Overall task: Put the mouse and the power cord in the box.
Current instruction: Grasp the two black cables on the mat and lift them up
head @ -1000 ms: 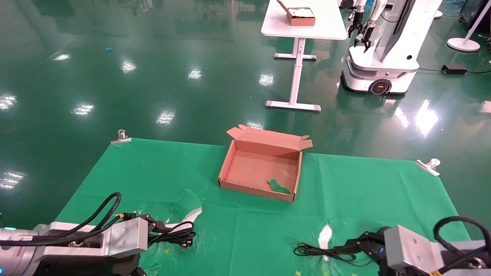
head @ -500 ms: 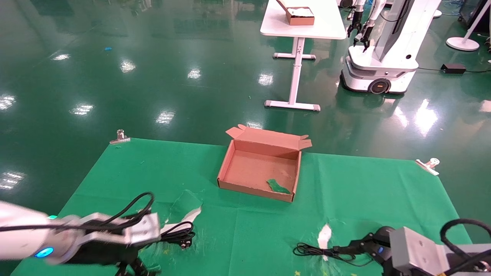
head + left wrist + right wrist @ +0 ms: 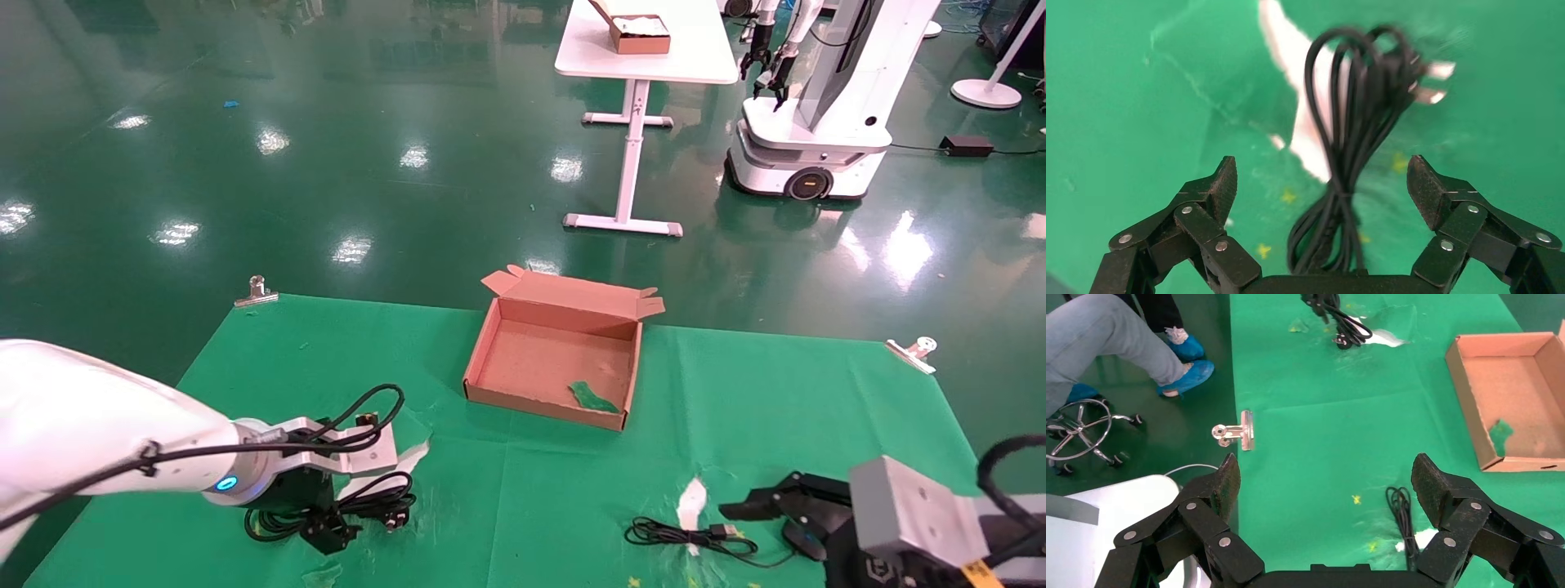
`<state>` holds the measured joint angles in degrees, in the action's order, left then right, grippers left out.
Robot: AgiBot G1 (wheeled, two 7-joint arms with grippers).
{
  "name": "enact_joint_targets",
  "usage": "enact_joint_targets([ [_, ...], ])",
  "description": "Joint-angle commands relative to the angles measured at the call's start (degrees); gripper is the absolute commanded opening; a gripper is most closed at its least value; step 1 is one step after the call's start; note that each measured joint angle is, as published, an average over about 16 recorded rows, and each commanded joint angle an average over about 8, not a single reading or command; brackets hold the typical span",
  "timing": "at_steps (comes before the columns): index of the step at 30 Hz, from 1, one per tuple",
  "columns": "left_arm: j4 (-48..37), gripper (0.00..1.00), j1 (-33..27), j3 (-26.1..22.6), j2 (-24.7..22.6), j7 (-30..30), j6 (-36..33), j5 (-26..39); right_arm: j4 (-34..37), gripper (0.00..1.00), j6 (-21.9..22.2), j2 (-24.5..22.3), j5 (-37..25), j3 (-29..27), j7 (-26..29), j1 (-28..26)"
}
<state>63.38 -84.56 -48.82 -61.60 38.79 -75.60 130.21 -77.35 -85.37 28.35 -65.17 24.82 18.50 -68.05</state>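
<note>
Nothing has yet been packed: the box (image 3: 556,359) at the far middle of the desk (image 3: 817,392) holds only a green scrap (image 3: 592,398), the power cord (image 3: 368,502) lies near left under the open left tool (image 3: 1321,184), and the mouse (image 3: 797,539) sits near right by the open right tool (image 3: 1324,481).

Head view: our left pincer (image 3: 331,535) hid the near coils of the power cord (image 3: 380,500). Left wrist view: the cord's plug end was motion-blurred, and the lower loops ran behind the pincer's base. The mouse (image 3: 801,541) was mostly hidden under our right pincer (image 3: 756,510); its grey mark could not be seen. Right wrist view: only its thin cable showed.
</note>
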Motion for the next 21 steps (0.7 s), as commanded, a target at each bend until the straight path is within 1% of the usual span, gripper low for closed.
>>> enact_joint_targets([
  [1,-1.1,1.00,-0.2,-0.9,-1.2,0.8,0.6,2.4,0.0,1.00,-0.4,-0.1,0.2,0.1,0.0,-0.1],
  [9,-4.4,1.00,0.0,-2.6,-3.5,1.7,2.4,6.7,0.0,1.00,0.0,0.2,0.0,0.8,-0.4,0.4],
  [21,-6.9,1.00,-0.1,-3.0,-4.8,1.8,4.1,8.0,0.1,1.00,0.2,0.6,-1.0,2.0,-0.5,0.9],
])
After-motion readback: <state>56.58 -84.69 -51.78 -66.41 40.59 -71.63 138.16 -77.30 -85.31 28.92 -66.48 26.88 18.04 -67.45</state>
